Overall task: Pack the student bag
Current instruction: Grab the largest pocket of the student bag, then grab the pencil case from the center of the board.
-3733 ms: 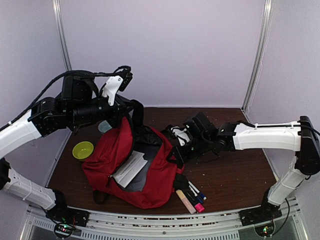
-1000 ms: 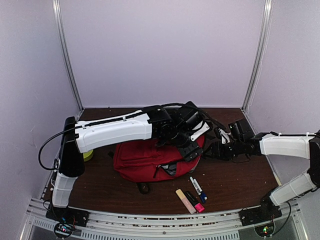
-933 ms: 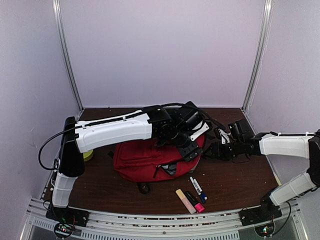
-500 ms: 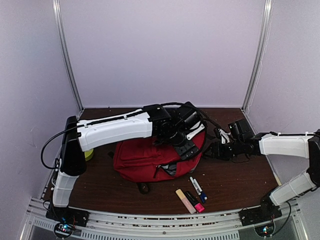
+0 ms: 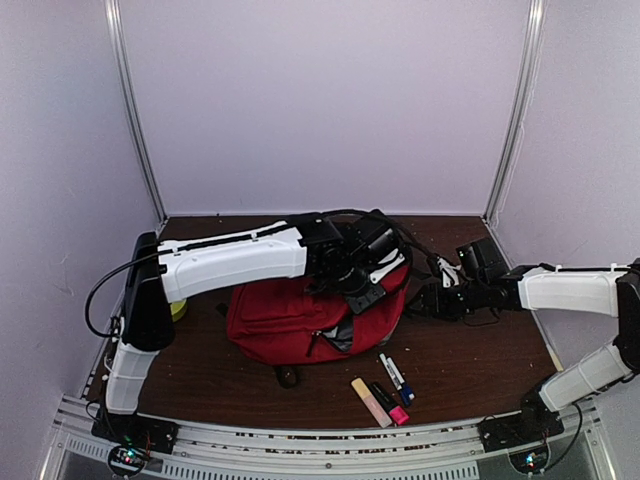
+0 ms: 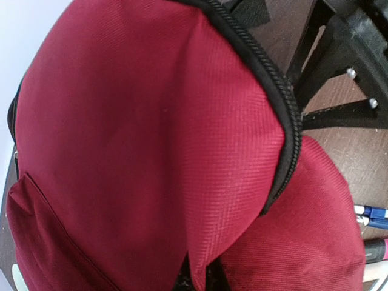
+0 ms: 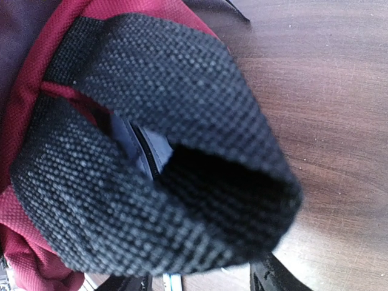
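student bag (image 5: 285, 320) lies flat mid-table (image 5: 470, 350) | left gripper (image 5: 362, 288) pressed together, pinching a fold of the bag's red fabric near its right end | right gripper (image 5: 432, 298) part open at black strap loop (image 7: 182, 91) at bag's right edge | pens (image 5: 385, 392) just in front

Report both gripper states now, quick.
Left gripper: closed, pinching a fold of red fabric on the student bag.
Right gripper: part open at the bag's black strap loop.
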`<state>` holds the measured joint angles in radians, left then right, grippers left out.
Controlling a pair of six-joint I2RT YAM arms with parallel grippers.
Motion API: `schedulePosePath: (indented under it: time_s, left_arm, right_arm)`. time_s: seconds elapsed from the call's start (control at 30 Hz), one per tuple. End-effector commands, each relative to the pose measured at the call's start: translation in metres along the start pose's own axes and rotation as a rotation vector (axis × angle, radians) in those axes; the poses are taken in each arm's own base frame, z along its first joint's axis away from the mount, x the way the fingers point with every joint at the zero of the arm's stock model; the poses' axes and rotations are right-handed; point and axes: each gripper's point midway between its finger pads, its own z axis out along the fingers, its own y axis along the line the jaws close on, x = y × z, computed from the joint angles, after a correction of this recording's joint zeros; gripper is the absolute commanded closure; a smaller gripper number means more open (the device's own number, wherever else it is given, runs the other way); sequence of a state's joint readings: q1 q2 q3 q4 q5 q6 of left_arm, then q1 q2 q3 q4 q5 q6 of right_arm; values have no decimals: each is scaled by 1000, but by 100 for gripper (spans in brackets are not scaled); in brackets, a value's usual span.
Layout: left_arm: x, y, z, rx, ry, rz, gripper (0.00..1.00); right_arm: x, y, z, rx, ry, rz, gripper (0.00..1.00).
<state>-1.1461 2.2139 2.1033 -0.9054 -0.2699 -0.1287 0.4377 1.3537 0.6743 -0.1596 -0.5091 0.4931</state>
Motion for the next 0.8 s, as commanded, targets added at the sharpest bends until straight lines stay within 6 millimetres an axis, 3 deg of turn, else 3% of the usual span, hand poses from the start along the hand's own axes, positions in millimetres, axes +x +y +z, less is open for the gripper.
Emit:
schedulePosePath:
  time_s: [0.0, 0.1, 0.3, 0.47, 0.63, 0.77]
  left_arm:
    - [-14, 19, -38, -38, -132, -77, 100]
    - [-20, 40, -78, -89, -289, -159, 100]
    - [-9, 75, -143, -188, -509, -259, 100]
    - [4, 93, -172, -253, -546, -287, 100]
    - [16, 119, -208, -366, -591, -318, 100]
    - [24, 129, -225, -406, -611, -325, 100]
  right_arm:
    - [-5, 3, -2, -20, -24, -20, 44]
    - [-10, 11, 2, -57, -19, -26, 43]
    - [-28, 30, 12, -108, -39, -44, 36]
    - [-22, 46, 32, -118, 16, -93, 33]
    - [-13, 38, 56, -69, 73, -99, 33]
    - [-6, 29, 71, -44, 104, -85, 34]
